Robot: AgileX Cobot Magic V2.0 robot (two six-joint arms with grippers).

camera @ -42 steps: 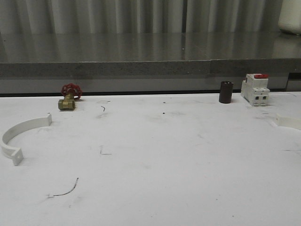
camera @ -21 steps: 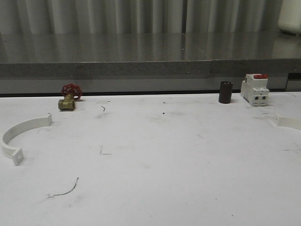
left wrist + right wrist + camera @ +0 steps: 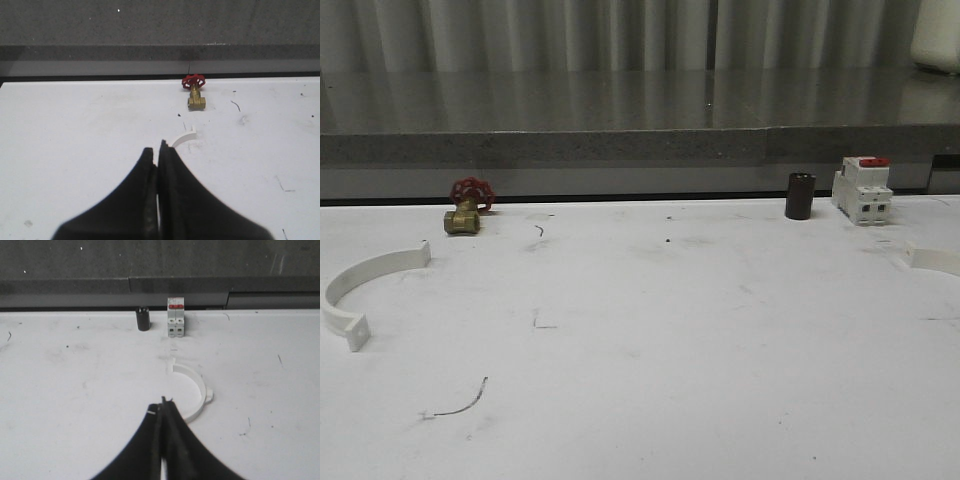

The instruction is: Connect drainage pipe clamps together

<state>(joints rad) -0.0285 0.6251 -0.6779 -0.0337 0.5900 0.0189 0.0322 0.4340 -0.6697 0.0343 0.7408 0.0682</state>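
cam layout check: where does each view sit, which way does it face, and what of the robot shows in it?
Front: looks forward over the table, both clamp halves far apart at its side edges.
Left wrist: on the left arm, over its shut left gripper, toward the left clamp and valve.
Right wrist: over the shut right gripper, toward the right clamp, breaker.
Shared: front and left wrist both show the valve.

The setting was a workshop bench: a scuffed white table point(image 3: 650, 330) carried a brass valve point(image 3: 466, 208) and circuit breaker point(image 3: 863, 189).
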